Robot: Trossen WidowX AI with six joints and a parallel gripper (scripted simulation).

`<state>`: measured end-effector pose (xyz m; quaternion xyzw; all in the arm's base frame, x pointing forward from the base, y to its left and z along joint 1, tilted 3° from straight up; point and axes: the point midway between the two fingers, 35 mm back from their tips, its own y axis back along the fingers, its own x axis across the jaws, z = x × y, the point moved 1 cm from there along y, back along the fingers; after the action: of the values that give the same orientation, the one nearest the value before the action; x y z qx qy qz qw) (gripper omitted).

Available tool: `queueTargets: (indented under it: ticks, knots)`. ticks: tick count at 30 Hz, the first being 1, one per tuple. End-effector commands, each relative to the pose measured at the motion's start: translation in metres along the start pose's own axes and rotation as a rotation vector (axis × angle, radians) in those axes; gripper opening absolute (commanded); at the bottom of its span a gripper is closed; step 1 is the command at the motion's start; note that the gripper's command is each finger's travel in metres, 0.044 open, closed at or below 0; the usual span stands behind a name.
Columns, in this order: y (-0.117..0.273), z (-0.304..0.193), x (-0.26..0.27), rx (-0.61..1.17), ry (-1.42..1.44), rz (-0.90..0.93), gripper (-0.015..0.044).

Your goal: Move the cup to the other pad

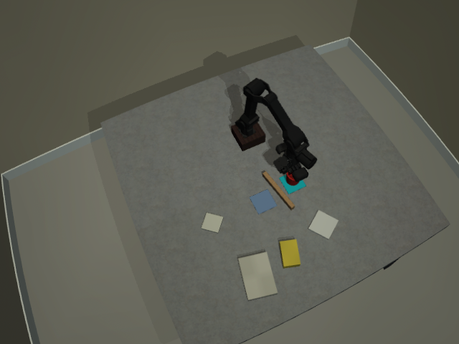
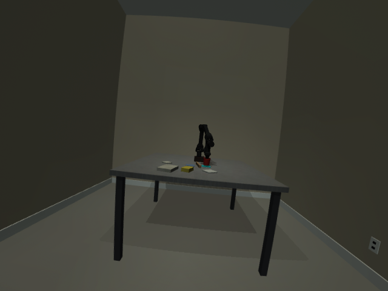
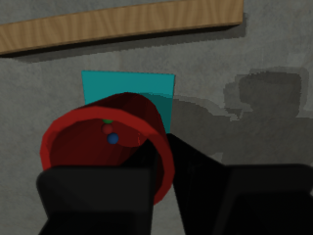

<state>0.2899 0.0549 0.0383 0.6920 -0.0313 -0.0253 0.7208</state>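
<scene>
A red cup [image 1: 292,180] [image 2: 207,161] [image 3: 98,113] is upright at the teal pad [image 1: 292,190] [image 2: 205,166] [image 3: 127,80], over its near part in the wrist view. Whether its base touches the pad is not clear. My gripper [image 1: 291,170] [image 2: 207,156] [image 3: 160,138] is shut on the cup's wall, one finger inside the cup and one outside. A green marble [image 3: 108,120], a red marble [image 3: 107,129] and a blue marble [image 3: 112,138] lie inside at the bottom. The blue pad [image 1: 262,201] [image 2: 190,165] is bare.
A wooden bar [image 1: 277,190] [image 2: 198,164] [image 3: 122,23] lies between the two pads. Farther from the arm's base are a yellow block [image 1: 290,253] [image 2: 187,169], a large cream slab [image 1: 257,275] [image 2: 167,168], a white square [image 1: 323,224] [image 2: 209,171] and a small cream square [image 1: 212,222] [image 2: 167,162].
</scene>
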Motion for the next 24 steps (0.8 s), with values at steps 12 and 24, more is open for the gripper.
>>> queueTargets:
  ticks: [12,24]
  knots:
    - [-0.0067,0.0,-0.0009,-0.001,0.0,-0.002,0.0]
    - [-0.0067,0.0,-0.0009,-0.001,0.0,-0.002,0.0128]
